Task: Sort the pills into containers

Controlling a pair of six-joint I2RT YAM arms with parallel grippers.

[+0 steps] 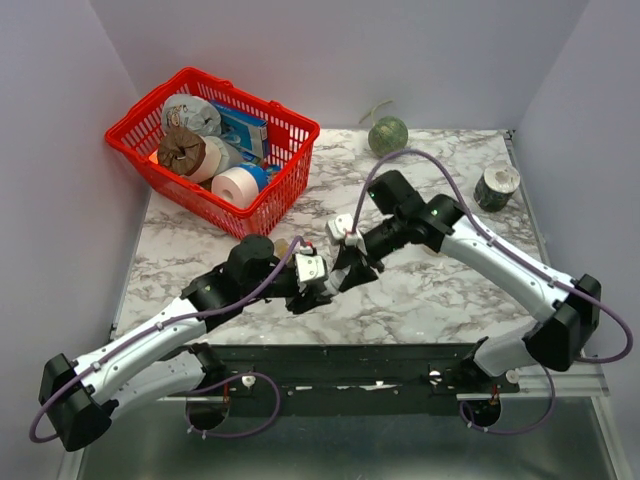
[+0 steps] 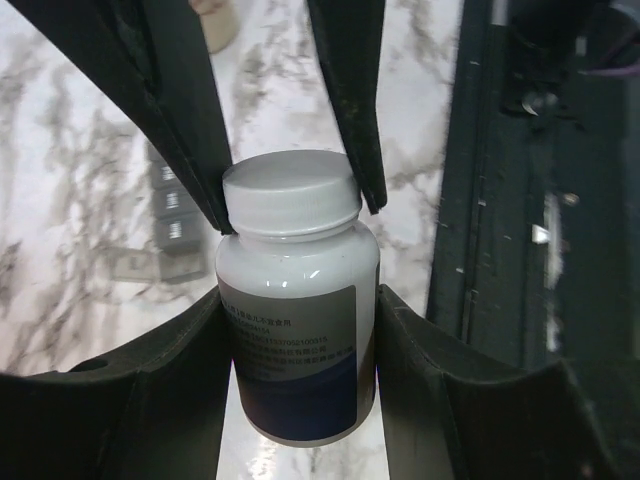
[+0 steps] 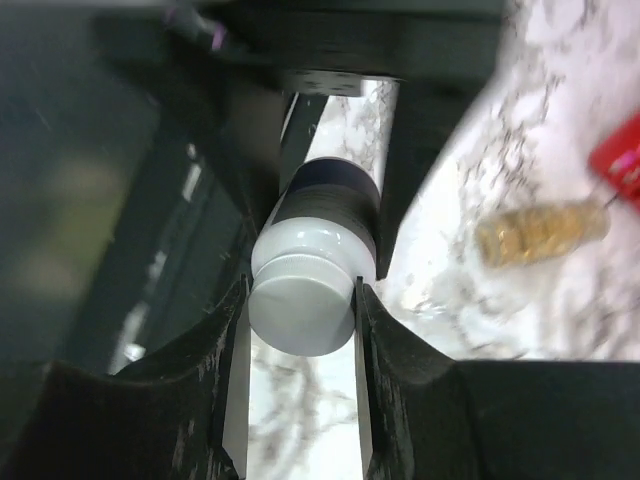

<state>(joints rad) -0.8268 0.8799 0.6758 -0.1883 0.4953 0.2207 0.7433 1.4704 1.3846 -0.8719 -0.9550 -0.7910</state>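
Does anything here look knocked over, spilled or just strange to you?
Only the vial of pills stands out: it lies tipped on its side on the marble table, near the red basket. Nothing looks spilled. The left gripper and right gripper both hold a white-capped bottle between them.

On table [image 1: 440, 290]: basket [image 1: 283, 185] back-left, ball [image 1: 388, 134] back-centre, roll [image 1: 497, 186] back-right; pills [image 3: 540, 232] beside basket. In both grippers: bottle.
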